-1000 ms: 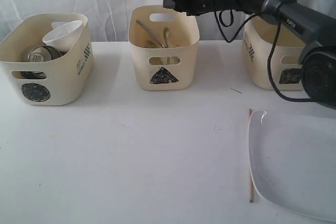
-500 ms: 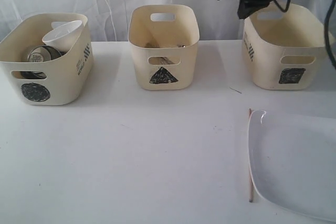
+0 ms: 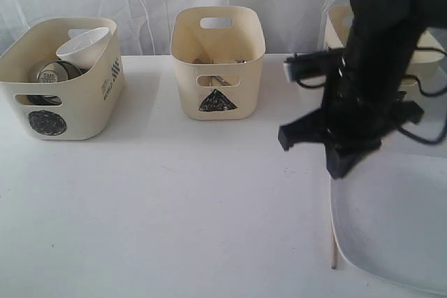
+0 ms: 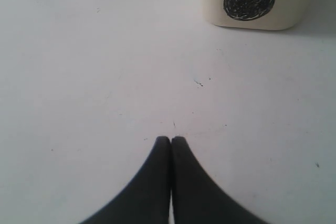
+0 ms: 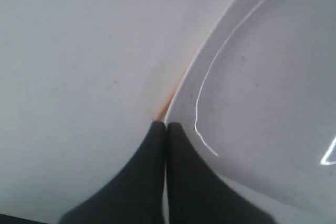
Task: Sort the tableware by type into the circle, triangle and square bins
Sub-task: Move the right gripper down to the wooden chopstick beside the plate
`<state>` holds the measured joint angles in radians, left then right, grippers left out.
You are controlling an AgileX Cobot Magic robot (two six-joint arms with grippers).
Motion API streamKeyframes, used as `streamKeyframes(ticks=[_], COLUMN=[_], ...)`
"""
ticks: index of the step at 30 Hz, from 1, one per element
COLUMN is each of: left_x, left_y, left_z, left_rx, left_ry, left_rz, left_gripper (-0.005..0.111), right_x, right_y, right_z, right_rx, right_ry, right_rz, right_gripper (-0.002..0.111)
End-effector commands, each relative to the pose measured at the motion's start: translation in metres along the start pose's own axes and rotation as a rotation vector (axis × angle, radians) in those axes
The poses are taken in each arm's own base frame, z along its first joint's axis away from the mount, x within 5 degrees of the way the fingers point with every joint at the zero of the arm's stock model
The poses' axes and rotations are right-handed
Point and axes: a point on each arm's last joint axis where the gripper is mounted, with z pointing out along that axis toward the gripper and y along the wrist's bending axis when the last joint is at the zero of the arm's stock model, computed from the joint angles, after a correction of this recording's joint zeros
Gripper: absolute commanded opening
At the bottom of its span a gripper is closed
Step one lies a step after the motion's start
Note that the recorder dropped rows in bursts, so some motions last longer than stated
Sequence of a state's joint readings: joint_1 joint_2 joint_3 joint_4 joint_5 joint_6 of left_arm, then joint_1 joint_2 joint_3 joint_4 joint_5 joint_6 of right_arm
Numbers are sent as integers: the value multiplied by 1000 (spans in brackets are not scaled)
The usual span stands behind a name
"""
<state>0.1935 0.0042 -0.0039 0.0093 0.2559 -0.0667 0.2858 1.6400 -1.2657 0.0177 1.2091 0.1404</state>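
Note:
My right gripper [image 3: 340,169] hangs shut and empty over the left rim of the large white square plate [image 3: 391,228]. In the right wrist view its tips [image 5: 166,125] sit just above one end of a wooden chopstick [image 5: 164,107] lying against the plate [image 5: 262,103]. The chopstick [image 3: 333,252] runs along the plate's left edge. The circle bin [image 3: 77,113] holds the small white bowl [image 3: 84,45] and a steel mug [image 3: 54,72]. Cutlery shows dimly inside the triangle bin [image 3: 185,82]. My left gripper [image 4: 171,139] is shut over bare table near the circle bin [image 4: 210,3].
The square bin [image 3: 336,20] stands at the back right, mostly hidden behind my right arm. A white curtain hangs behind the three bins. The white table's front left and middle are bare.
The right arm has swung from above the bins at the back down and forward to the plate's left edge. The bins, plate and chopstick have not moved.

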Motion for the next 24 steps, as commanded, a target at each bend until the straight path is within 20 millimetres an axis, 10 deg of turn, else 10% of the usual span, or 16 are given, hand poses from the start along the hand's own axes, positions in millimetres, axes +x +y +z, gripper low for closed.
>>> streamKeyframes(ticks=[1, 9, 24], left_x=[1, 1, 1], left_y=[0, 0, 0], left_z=[0, 0, 0], left_rx=[6, 6, 6], left_ry=[-2, -2, -2], left_rz=[-1, -1, -1], left_gripper=[0, 0, 0], right_x=[28, 43, 37], right_y=[-1, 12, 17], right_z=[14, 54, 62], right_rx=[-10, -188, -242], right_ry=[-90, -42, -66], right_rz=[105, 189, 133], right_gripper=[0, 15, 29])
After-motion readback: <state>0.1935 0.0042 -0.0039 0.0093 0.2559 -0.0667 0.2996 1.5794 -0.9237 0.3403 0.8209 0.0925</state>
